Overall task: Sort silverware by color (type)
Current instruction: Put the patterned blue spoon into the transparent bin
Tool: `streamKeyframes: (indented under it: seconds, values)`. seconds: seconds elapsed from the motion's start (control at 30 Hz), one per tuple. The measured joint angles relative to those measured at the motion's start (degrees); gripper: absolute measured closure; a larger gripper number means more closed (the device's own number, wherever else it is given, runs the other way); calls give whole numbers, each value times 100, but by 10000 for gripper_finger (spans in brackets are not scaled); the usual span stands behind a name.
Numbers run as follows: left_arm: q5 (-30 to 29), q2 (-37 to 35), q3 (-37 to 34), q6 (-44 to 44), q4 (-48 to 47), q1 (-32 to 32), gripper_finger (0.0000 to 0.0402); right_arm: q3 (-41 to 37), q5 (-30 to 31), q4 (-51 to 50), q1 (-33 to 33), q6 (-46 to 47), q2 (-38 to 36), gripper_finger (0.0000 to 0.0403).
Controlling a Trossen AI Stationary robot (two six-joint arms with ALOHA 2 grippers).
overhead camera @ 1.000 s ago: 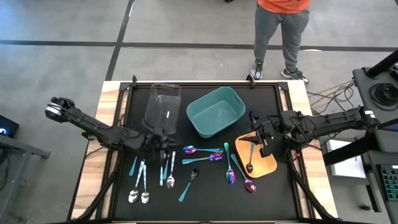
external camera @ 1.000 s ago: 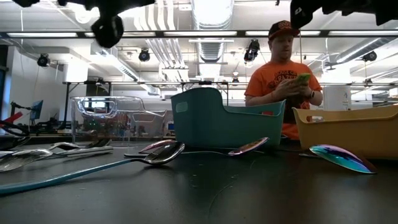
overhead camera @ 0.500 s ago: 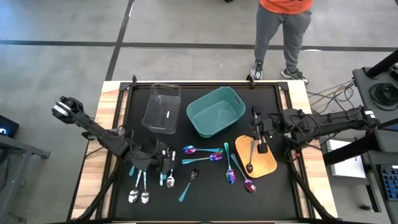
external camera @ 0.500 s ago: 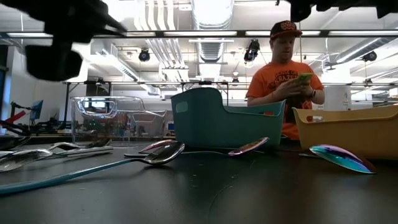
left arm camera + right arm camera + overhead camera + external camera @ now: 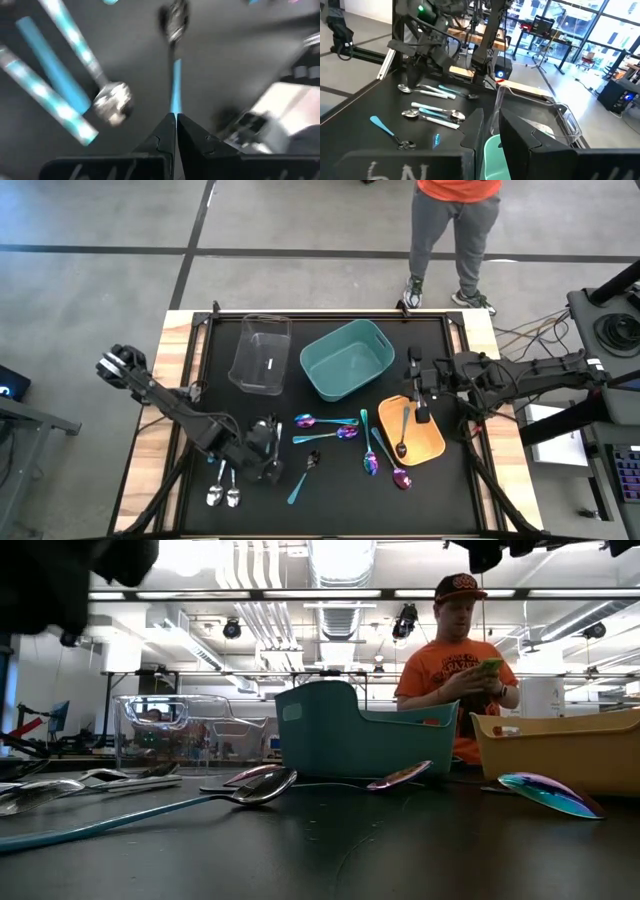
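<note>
Behind table, low view shows person (image 5: 455,660) partly.

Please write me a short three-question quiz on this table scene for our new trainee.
1. True or false: the orange bin already holds a spoon.
2. Which bin lies between the other two? A) clear bin B) teal bin C) orange bin
3. Fill in: the left gripper is low over the teal-handled spoons with its fingers ____.

Key: 1 true; 2 B; 3 shut.
</note>
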Motion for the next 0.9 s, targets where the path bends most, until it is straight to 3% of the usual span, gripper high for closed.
streamKeyframes:
  seconds: [0.1, 0.23, 0.9]
  values:
    - [93, 185, 415, -210, -1045, 10, 401, 0, 0, -5, 0, 0, 0, 349]
    - [174, 329, 582, -342, -1746, 23, 401, 0, 0, -3, 0, 2, 2, 349]
    - [8, 569, 233, -491, -1830, 627, 391, 0, 7, -3, -2, -150, 4, 349]
